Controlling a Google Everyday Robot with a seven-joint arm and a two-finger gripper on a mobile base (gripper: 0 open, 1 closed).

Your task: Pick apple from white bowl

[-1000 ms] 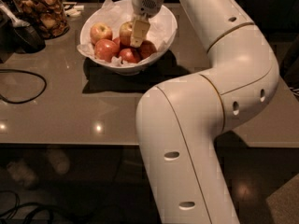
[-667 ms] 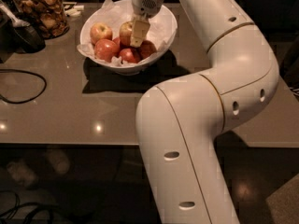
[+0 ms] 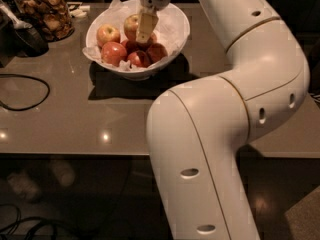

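Glossy grey counter (image 3: 75,124) is carrying everything. White bowl (image 3: 167,54) is sitting toward the far edge, casting a shadow forward. Glass jar (image 3: 47,14) is standing at the far left, apart from the bowl. Black cable (image 3: 25,76) is looping along the left side. Tool (image 3: 144,34) is reaching down into the bowl.

glossy white bowl (image 3: 181,34), crinkled paper lining (image 3: 169,18), smooth plastic pincer (image 3: 143,36) in bowl
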